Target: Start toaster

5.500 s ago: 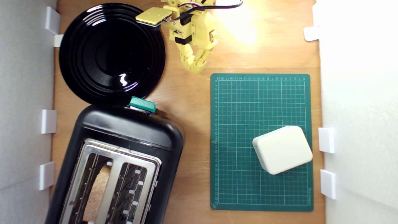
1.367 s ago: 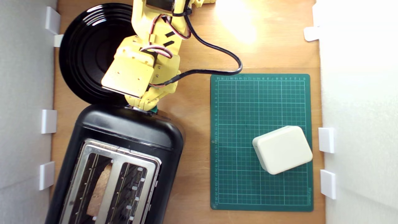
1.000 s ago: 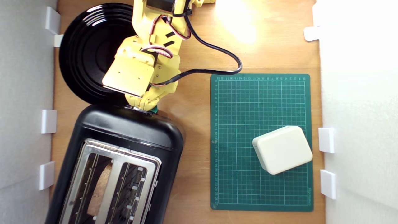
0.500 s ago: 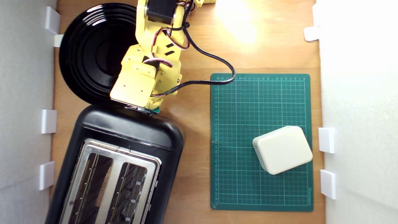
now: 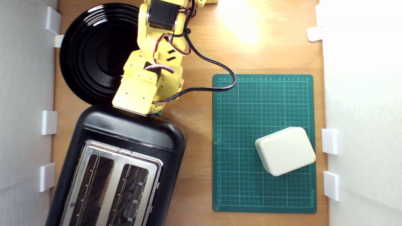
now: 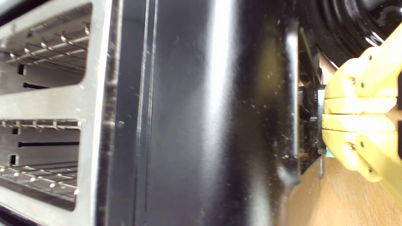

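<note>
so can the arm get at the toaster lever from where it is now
Probably yes. The tool, jaws together, is already at the lever end of the toaster, over a sliver of the green knob, and nothing lies between them. Actual contact is hidden.

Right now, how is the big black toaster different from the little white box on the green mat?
The toaster is glossy black and large; the white box is matte cream and much smaller. The toaster has two open slots on top; the box is closed and plain. The toaster sits on bare wood; the box lies on the green mat. Both have rounded corners.
</note>
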`<control>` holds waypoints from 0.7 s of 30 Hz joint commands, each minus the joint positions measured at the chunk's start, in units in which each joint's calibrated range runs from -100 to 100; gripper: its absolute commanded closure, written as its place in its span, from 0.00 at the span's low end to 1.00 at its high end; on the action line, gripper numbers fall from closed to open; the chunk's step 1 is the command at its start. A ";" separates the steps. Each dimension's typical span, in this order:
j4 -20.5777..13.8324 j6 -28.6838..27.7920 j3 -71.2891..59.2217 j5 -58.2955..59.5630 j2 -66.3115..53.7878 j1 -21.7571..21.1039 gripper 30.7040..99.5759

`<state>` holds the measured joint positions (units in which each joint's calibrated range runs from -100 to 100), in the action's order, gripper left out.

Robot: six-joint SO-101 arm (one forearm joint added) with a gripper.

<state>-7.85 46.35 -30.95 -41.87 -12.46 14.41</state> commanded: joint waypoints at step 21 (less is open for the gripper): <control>0.53 0.23 -11.98 11.51 4.89 0.19 0.99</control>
<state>-7.85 46.35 -39.20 -33.36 -10.30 14.41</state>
